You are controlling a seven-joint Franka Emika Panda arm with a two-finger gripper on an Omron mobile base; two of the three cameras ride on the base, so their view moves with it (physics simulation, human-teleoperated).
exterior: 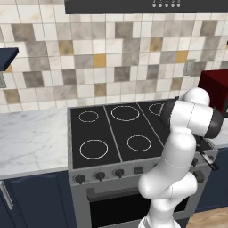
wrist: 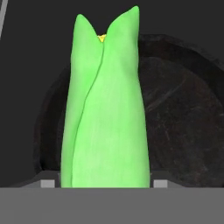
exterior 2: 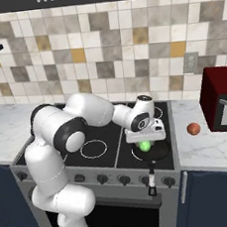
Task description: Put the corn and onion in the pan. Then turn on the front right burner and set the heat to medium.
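Observation:
My gripper is shut on the bright green corn, which hangs just above the black pan. The pan sits at the front right of the cooktop and covers the front right burner; its long handle points out past the stove's front edge. In the hand view the corn stands upright between the fingertips, with the pan's dark inside behind it. The reddish-orange onion lies on the marble counter to the right of the stove, well apart from the gripper.
A dark red microwave stands on the right counter to the right of the onion. A row of knobs runs along the stove's front panel. White burner rings mark the black glass. My arm blocks the cooktop's right side in the left base view.

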